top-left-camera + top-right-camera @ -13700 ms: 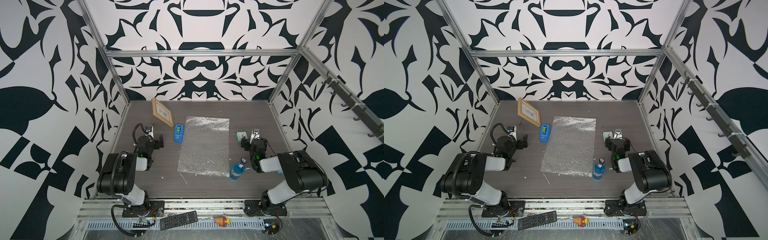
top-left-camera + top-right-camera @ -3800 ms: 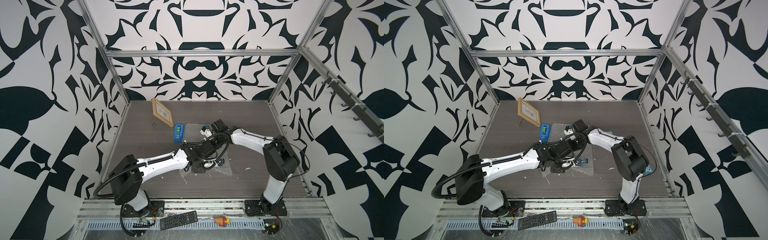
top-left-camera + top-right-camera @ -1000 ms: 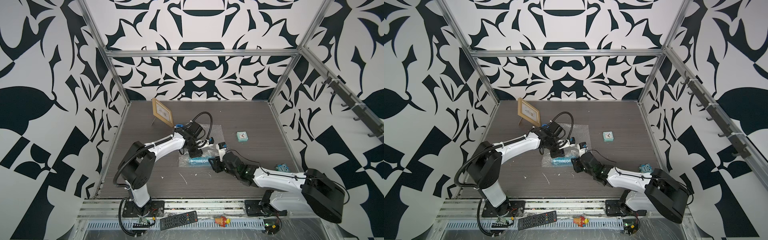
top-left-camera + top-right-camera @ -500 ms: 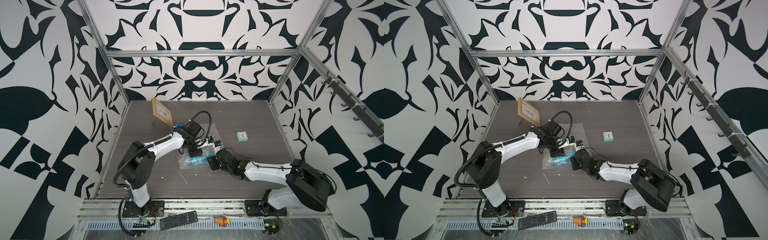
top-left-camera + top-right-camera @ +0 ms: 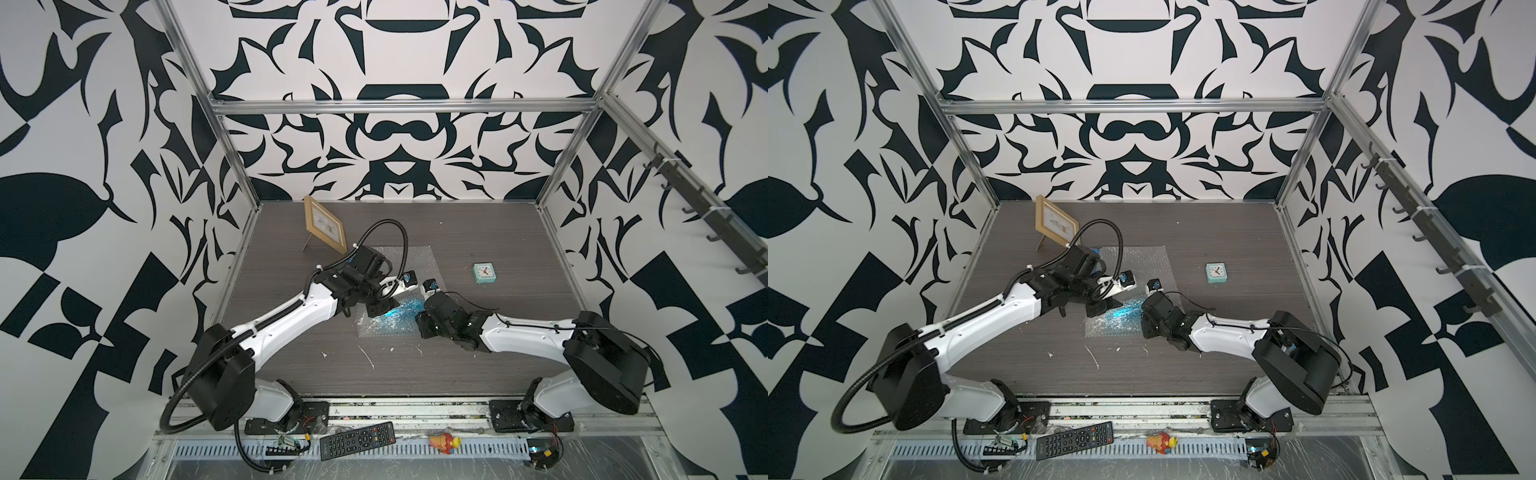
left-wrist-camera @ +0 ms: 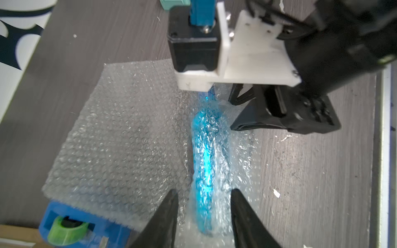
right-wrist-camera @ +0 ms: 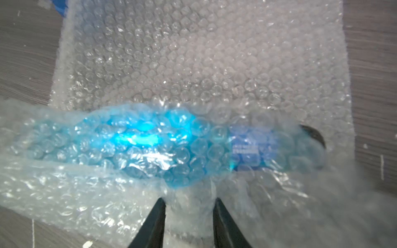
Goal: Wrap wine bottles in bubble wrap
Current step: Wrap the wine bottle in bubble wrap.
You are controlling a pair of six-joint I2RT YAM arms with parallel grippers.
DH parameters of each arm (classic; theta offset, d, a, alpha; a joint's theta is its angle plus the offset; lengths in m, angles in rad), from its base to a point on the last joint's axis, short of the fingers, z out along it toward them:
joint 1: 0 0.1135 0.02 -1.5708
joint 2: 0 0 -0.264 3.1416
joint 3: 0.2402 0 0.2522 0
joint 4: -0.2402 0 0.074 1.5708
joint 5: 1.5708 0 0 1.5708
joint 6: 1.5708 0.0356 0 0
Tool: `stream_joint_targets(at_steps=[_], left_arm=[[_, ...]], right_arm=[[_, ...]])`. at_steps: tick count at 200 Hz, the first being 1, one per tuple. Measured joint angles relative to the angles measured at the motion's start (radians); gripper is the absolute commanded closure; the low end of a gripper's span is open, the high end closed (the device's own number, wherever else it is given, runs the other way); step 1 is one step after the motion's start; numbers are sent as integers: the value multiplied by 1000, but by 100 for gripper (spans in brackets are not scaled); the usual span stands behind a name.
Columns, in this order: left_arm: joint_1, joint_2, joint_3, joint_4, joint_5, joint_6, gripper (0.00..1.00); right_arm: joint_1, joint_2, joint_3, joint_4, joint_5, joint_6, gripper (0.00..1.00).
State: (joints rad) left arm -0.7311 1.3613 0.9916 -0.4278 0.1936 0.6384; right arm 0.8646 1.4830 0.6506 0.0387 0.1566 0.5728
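- The wine bottle (image 7: pixel 150 139) lies on its side on the table (image 5: pixel 478 365), near the end of the bubble wrap (image 7: pixel 193 53) closest to the arm bases. One layer of wrap is folded over it.
- The left pincer (image 6: pixel 204 193) stands half open astride one end of the covered bottle. I cannot tell whether it presses.
- The right pincer (image 7: pixel 189 201) is narrowed around a bunched fold of wrap, but a firm hold is not certain.
- The task looks to be at an early stage: most of the sheet lies flat beyond the bottle, so the rolling remains. The blue tape dispenser (image 6: pixel 71 223) sits unused beside a corner of the sheet.
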Motion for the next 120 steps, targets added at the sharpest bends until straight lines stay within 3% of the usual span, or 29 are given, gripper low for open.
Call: stream_joint_targets(at_steps=[40,97,120], left_arm=[[-63,-29,-116,76,-48,20,59],[-79,37,-117,127,-75,-25,60],[-79,62,-115,159,-81,-51,53]], right_arm=[[-27,0,30,-32,-27,-4,61],[-31,-1,111,-62,-85,-43,61],[-35,-1,145,-87,-90,-73,61]])
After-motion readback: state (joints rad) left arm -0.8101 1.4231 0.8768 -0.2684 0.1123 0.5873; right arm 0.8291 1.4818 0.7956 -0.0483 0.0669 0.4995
